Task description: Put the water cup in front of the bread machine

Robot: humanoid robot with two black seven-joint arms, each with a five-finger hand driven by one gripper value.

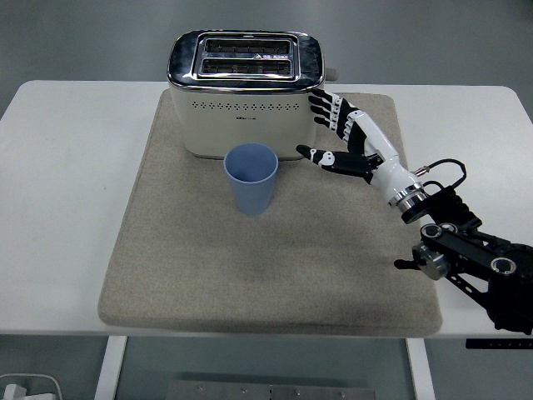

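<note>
Standing upright on the beige mat [208, 267], the blue water cup [251, 177] sits just in front of the bread machine [246, 90], close to the lower edge of its cream front panel and a little right of that panel's middle. Its open mouth faces up, and nothing touches it.

To the cup's right, clear of it, the right robot hand [343, 138] hangs above the mat with its fingers spread and holding nothing. The thumb [321, 156] points left toward the cup at about the height of the rim, with a stretch of bare mat between its tip and the cup's wall. The other fingers [323, 110] fan out up and to the left, their tips close beside the bread machine's right front corner; whether they touch it cannot be told. The white forearm runs down and to the right from the hand to a black wrist joint, and the black arm leaves at the picture's right edge.

The mat lies on the white surface [58, 167], with the bread machine at its far edge, two empty slots showing in the chrome top.
</note>
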